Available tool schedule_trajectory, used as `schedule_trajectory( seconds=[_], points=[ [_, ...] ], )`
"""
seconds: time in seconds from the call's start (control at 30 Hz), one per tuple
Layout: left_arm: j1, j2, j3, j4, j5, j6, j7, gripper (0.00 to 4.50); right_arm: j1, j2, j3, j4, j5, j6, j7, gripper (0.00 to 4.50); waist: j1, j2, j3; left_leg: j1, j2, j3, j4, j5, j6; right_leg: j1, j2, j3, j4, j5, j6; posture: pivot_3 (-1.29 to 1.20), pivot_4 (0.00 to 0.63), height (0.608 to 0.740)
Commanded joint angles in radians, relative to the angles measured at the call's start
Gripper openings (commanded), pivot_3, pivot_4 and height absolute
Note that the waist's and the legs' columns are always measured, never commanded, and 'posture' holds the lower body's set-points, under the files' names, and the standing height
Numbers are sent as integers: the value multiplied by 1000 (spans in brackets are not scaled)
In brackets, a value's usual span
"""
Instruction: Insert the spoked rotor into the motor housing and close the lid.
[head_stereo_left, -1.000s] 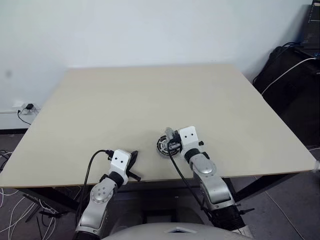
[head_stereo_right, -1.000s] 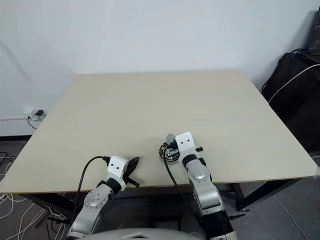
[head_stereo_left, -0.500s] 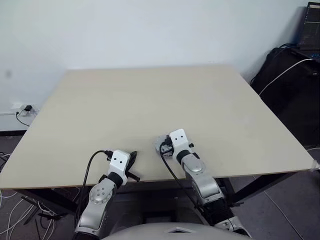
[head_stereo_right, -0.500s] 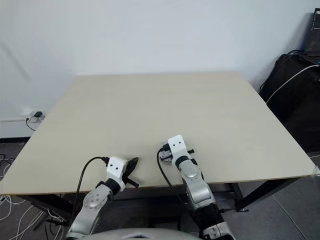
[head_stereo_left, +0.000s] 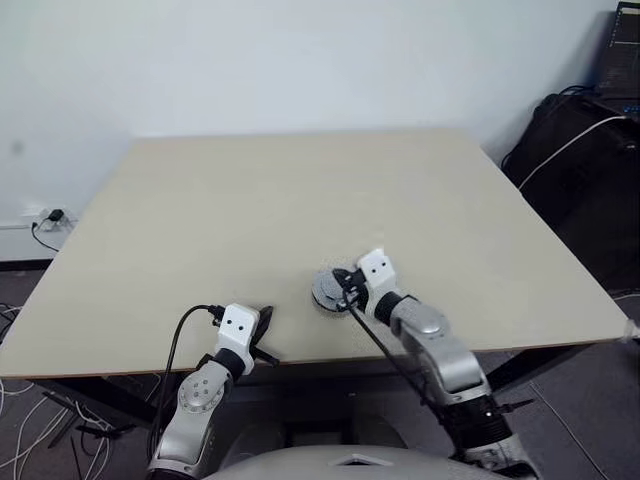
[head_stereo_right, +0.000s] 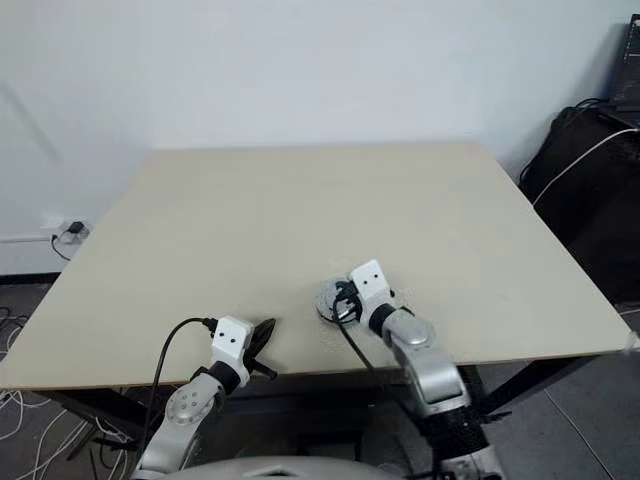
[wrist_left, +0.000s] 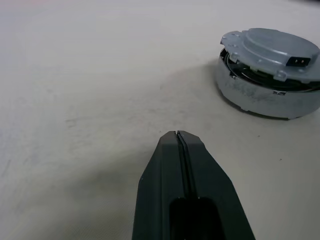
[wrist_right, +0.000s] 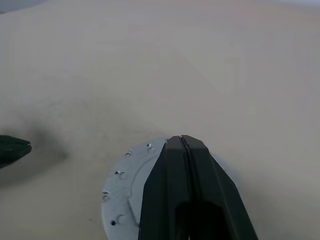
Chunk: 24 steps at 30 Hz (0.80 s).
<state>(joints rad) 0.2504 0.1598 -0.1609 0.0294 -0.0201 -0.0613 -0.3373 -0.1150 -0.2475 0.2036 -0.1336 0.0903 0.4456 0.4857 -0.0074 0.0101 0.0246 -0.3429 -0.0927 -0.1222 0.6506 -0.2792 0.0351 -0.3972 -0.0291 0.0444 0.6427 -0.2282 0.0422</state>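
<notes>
The round grey motor housing (wrist_left: 265, 92) stands near the table's front edge. The light-grey lid (wrist_left: 274, 49) lies on top of it, with a dark gap under its rim on one side. The spoked rotor is hidden. My right gripper (wrist_right: 181, 138) is shut and empty, pointing left, with its tips just over the lid (head_stereo_left: 326, 288). My left gripper (wrist_left: 177, 134) is also shut and empty. It rests low over the table a short way to the left of the housing (head_stereo_left: 325, 299), apart from it.
The beige table (head_stereo_left: 300, 190) stretches far behind the housing. Its front edge runs just below both grippers. A black bag with cables (head_stereo_left: 575, 150) sits off the table's right side. A wall socket with a plug (head_stereo_left: 48, 215) is at the left.
A second ago the housing's dark inside showed beside my right gripper; now the grey lid covers it. My right arm has swung outward and its gripper points left. The left gripper stayed put.
</notes>
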Motion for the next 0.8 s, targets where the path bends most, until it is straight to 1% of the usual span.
schedule_trajectory(
  seconds=[0.03, 0.07, 0.1, 0.13, 0.37, 0.4, 0.53, 0.67, 0.8],
  points=[
    [-15, -4, -2, -31, -6, -28, -2, 0, -29, -36, 3, -34, 20, -5, 60, 881, 1, -1, 1, 0, 0, 0, 0, 0, 0, 0, 0, 0, 0, 0, 0, 0, 0, 740],
    [-15, -4, -2, -30, -6, -28, -3, 0, -33, -49, 7, -31, 17, -10, 72, 1164, 1, -1, 1, 0, 0, 0, 0, 0, 0, 0, 0, 0, 0, 0, 0, 0, 0, 740],
    [-15, -4, -2, -30, -7, -28, -2, 0, -37, -59, 10, -30, 15, -13, 82, 1571, 1, -1, 1, -1, 0, 0, 0, 0, 0, 0, 0, 0, 0, 0, 0, 0, 0, 740],
    [-15, -4, -2, -29, -8, -29, -2, 0, -39, -64, 11, -30, 14, -13, 87, 1877, 1, -1, 1, -2, 0, 0, 0, 0, 0, 0, 0, 0, 0, 0, 0, 0, 0, 740],
    [-12, -5, -1, -32, -9, -32, 1, 0, -31, -67, 24, -47, 12, -15, 96, 4208, 11, -4, 3, -2, 0, 0, 0, 0, 0, 0, -1, 0, 0, 0, 0, 0, 0, 740],
    [-13, -5, -1, -31, -9, -31, 0, 0, -28, -66, 27, -52, 10, -16, 95, 4480, 13, -5, 4, -2, 0, 0, 0, 0, 0, -1, -1, 0, 0, 0, 0, 0, 0, 740],
    [-19, -4, -3, -29, -8, -30, -2, 0, -9, -83, 48, -87, 15, -13, 124, 4480, 22, -5, 4, -2, 0, 0, 0, 0, 0, -1, -1, 0, 0, 0, 0, 0, 0, 740],
    [-22, -4, -7, -27, -9, -30, -7, 0, 26, -120, 71, -163, 70, 5, 207, 4480, 26, -5, 5, -2, 0, 0, 0, -1, 1, -1, -1, 0, -1, 0, 0, 0, 0, 740],
    [-25, -4, -9, -24, -10, -29, -15, 0, 55, -158, 90, -220, 101, 23, 261, 4480, 28, -6, 5, -2, 0, 0, 0, -1, 0, -1, -1, -1, -1, 0, 0, 0, 0, 740]
  ],
)
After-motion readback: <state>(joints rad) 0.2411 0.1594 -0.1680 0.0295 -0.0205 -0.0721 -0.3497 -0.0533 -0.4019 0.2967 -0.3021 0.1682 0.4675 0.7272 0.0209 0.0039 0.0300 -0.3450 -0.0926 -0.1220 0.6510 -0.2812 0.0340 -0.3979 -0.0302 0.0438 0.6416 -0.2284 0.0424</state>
